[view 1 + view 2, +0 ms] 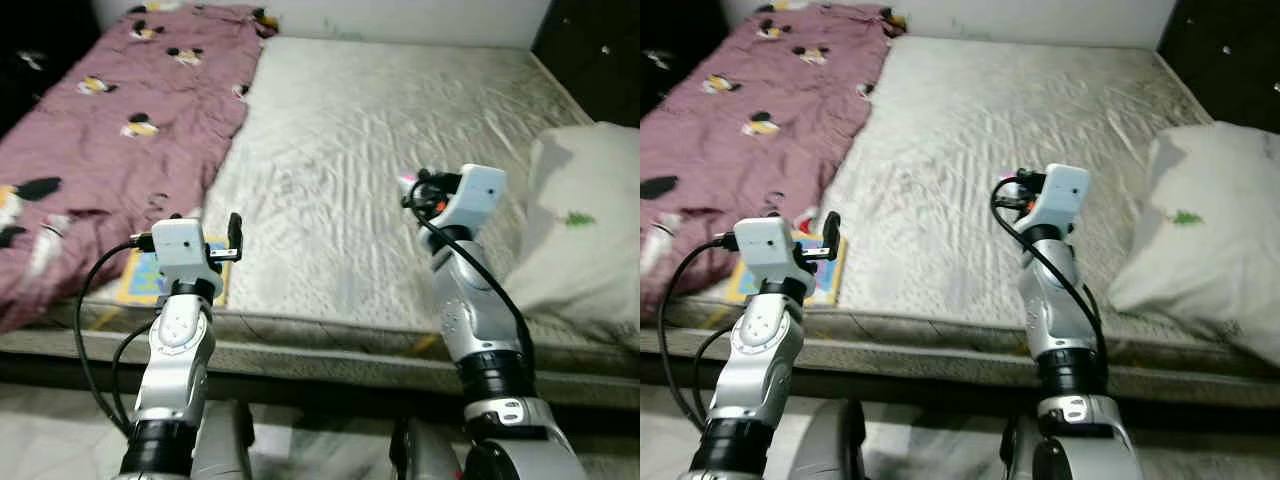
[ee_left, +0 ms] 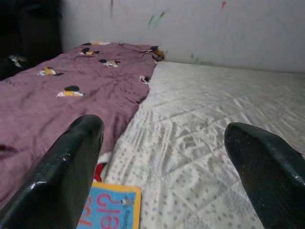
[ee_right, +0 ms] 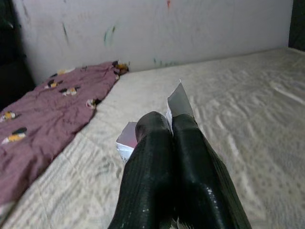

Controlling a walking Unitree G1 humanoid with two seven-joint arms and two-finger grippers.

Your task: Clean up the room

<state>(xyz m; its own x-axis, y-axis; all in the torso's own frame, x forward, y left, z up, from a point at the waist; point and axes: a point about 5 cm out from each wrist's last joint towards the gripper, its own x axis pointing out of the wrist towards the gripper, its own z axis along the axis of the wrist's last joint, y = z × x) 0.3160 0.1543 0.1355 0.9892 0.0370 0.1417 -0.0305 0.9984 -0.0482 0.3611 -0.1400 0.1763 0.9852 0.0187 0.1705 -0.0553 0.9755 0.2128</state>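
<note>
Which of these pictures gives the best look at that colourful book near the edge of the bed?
The right eye view: the book lies on the mattress beside the purple blanket, partly behind the left pincer. The left eye view shows about the same. The left wrist view catches just a blue and yellow corner between the open fingers.

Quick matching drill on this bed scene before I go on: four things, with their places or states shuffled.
1. blanket
2. pillow
3. book
4. right gripper

a. shut on a scrap of paper
b. robot's right edge of the mattress
c. spread along the robot's left side
d. near edge, before the left gripper

Pairs: 1-c, 2-b, 3-d, 4-a
</note>
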